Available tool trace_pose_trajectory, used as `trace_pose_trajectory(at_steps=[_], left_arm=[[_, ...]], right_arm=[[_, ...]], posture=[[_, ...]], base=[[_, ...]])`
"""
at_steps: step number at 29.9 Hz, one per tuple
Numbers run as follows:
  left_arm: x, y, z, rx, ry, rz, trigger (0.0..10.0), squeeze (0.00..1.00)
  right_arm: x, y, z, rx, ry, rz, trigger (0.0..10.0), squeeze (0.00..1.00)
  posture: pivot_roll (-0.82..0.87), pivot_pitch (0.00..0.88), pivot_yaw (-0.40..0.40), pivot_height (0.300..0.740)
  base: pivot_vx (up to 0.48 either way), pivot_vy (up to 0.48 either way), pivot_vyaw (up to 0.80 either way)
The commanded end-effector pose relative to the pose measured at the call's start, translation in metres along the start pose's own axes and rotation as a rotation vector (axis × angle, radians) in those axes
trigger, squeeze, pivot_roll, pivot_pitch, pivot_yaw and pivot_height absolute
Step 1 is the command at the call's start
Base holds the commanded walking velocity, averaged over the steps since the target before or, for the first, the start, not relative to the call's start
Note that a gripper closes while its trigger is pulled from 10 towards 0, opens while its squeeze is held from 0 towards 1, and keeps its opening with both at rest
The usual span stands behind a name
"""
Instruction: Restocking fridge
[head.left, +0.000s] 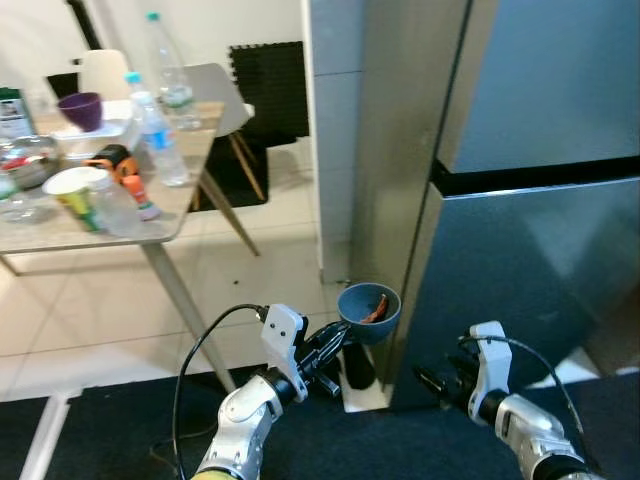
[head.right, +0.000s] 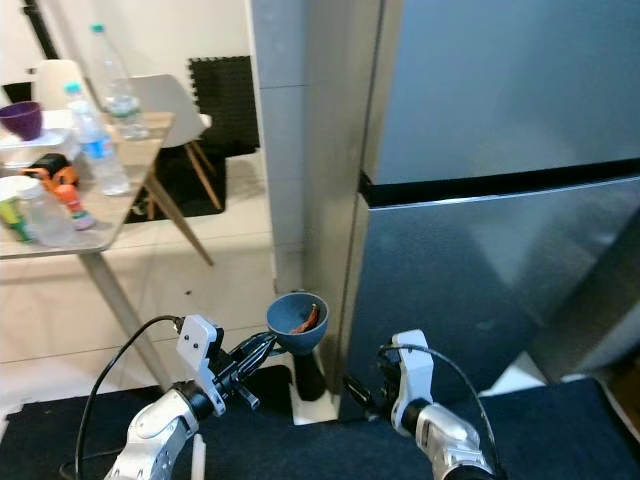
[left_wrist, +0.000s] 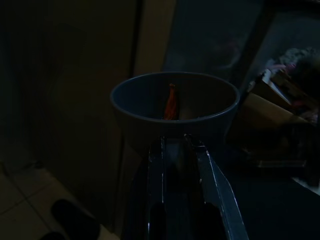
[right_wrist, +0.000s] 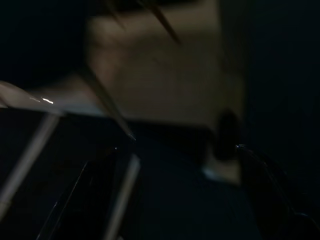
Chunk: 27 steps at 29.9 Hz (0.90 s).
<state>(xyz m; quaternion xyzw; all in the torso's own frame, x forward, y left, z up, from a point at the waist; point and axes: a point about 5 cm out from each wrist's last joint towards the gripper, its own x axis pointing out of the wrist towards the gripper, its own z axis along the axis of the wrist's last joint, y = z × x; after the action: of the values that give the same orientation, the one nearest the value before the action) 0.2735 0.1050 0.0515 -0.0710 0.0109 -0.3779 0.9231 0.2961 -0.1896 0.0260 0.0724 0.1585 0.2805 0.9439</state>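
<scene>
A small blue bowl (head.left: 368, 310) with an orange-red piece of food (head.left: 376, 308) inside hangs in front of the fridge's left edge. My left gripper (head.left: 338, 342) is shut on its underside; the left wrist view shows both fingers (left_wrist: 156, 155) clamped under the bowl (left_wrist: 175, 107). The steel fridge (head.left: 530, 150) stands closed, with a dark seam between its upper door and lower door (head.left: 520, 270). My right gripper (head.left: 436, 384) is held low before the lower door, open and holding nothing.
A table (head.left: 120, 235) at the left carries water bottles (head.left: 158, 130), cups and a purple bowl (head.left: 81, 108). A chair (head.left: 222, 100) stands behind it. A dark rug (head.left: 380, 440) lies underfoot. A black object (head.left: 356, 368) sits at the fridge's base.
</scene>
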Motion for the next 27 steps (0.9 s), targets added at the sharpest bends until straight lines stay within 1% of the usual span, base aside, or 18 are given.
trace_pose_trajectory(at_steps=[1, 3, 4, 5, 6, 7, 9, 11, 12, 13, 15, 16, 17, 19, 23, 24, 26, 27], left_arm=[[-0.001, -0.001, -0.002, -0.002, 0.003, -0.007, 10.0, 0.0], [-0.001, -0.001, -0.002, -0.001, 0.003, -0.008, 10.0, 0.0], [-0.002, -0.001, -0.001, 0.007, 0.002, -0.01, 10.0, 0.0], [-0.005, 0.002, 0.0, 0.022, 0.0, -0.001, 10.0, 0.0], [-0.005, 0.002, 0.0, 0.022, 0.0, -0.001, 10.0, 0.0], [-0.008, 0.005, 0.001, 0.031, -0.006, 0.013, 10.0, 0.0], [-0.011, 0.008, 0.003, 0.036, -0.013, 0.025, 10.0, 0.0], [-0.012, 0.009, 0.004, 0.037, -0.015, 0.028, 10.0, 0.0], [-0.014, 0.011, 0.005, 0.037, -0.019, 0.032, 10.0, 0.0], [-0.014, 0.011, 0.005, 0.037, -0.019, 0.032, 10.0, 0.0], [-0.018, 0.016, 0.009, 0.046, -0.034, 0.035, 10.0, 0.0], [-0.018, 0.016, 0.009, 0.046, -0.034, 0.035, 10.0, 0.0], [-0.02, 0.018, 0.012, 0.056, -0.043, 0.035, 10.0, 0.0], [-0.021, 0.02, 0.014, 0.064, -0.048, 0.036, 10.0, 0.0], [-0.02, 0.02, 0.019, 0.081, -0.066, 0.02, 10.0, 0.0], [-0.02, 0.02, 0.019, 0.081, -0.066, 0.02, 10.0, 0.0], [-0.018, 0.018, 0.02, 0.081, -0.071, 0.006, 10.0, 0.0], [-0.015, 0.015, 0.02, 0.08, -0.071, -0.004, 10.0, 0.0]], right_arm=[[0.005, 0.0, 0.026, -0.072, -0.068, 0.099, 10.0, 0.0], [0.005, -0.001, 0.031, -0.094, -0.071, 0.126, 10.0, 0.0], [0.004, -0.005, 0.048, -0.151, -0.085, 0.188, 10.0, 0.0], [0.0, -0.01, 0.07, -0.215, -0.107, 0.246, 10.0, 0.09], [0.0, -0.01, 0.07, -0.215, -0.107, 0.246, 10.0, 0.09], [-0.004, -0.017, 0.087, -0.268, -0.116, 0.258, 10.0, 1.0], [-0.009, -0.023, 0.1, -0.309, -0.116, 0.258, 10.0, 1.0], [-0.011, -0.025, 0.104, -0.323, -0.115, 0.266, 10.0, 1.0], [-0.015, -0.029, 0.114, -0.348, -0.127, 0.273, 10.0, 1.0], [-0.015, -0.029, 0.114, -0.348, -0.127, 0.273, 10.0, 1.0], [-0.026, -0.034, 0.138, -0.412, -0.141, 0.322, 10.0, 1.0], [-0.026, -0.034, 0.138, -0.412, -0.141, 0.322, 10.0, 1.0], [-0.031, -0.035, 0.15, -0.452, -0.14, 0.35, 10.0, 1.0], [-0.034, -0.035, 0.158, -0.48, -0.136, 0.373, 10.0, 1.0], [-0.037, -0.031, 0.185, -0.622, -0.117, 0.417, 10.0, 1.0], [-0.037, -0.031, 0.185, -0.622, -0.117, 0.417, 10.0, 1.0], [-0.037, -0.028, 0.196, -0.682, -0.112, 0.426, 10.0, 1.0], [-0.036, -0.024, 0.216, -0.773, -0.12, 0.401, 10.0, 0.0]], posture=[[-0.04, 0.047, -0.006, 0.74], [-0.04, 0.047, -0.006, 0.74], [-0.04, 0.048, -0.009, 0.74], [-0.03, 0.047, -0.016, 0.74], [-0.03, 0.047, -0.016, 0.74], [-0.03, 0.05, -0.02, 0.74], [-0.02, 0.05, -0.024, 0.74], [-0.02, 0.05, -0.024, 0.74], [-0.02, 0.05, -0.03, 0.74], [-0.02, 0.05, -0.03, 0.74], [-0.02, 0.05, -0.03, 0.74], [-0.02, 0.05, -0.03, 0.74], [-0.01, 0.053, -0.032, 0.74], [-0.01, 0.053, -0.032, 0.74], [-0.01, 0.055, -0.029, 0.74], [-0.01, 0.055, -0.029, 0.74], [-0.01, 0.057, -0.024, 0.74], [-0.01, 0.059, -0.022, 0.74]], base=[[0.0, 0.0, 0.0], [0.0, 0.0, 0.0], [0.0, 0.0, 0.0], [0.0, 0.0, 0.0], [0.0, 0.0, 0.0], [0.0, 0.0, 0.0], [0.0, 0.0, 0.0], [0.0, 0.0, 0.0], [0.0, 0.0, 0.0], [0.0, 0.0, 0.0], [0.0, 0.0, 0.0], [0.0, 0.0, 0.0], [0.0, 0.0, 0.0], [0.0, 0.0, 0.0], [0.0, 0.0, 0.0], [0.0, 0.0, 0.0], [0.0, 0.0, 0.0], [0.0, 0.0, 0.0]])
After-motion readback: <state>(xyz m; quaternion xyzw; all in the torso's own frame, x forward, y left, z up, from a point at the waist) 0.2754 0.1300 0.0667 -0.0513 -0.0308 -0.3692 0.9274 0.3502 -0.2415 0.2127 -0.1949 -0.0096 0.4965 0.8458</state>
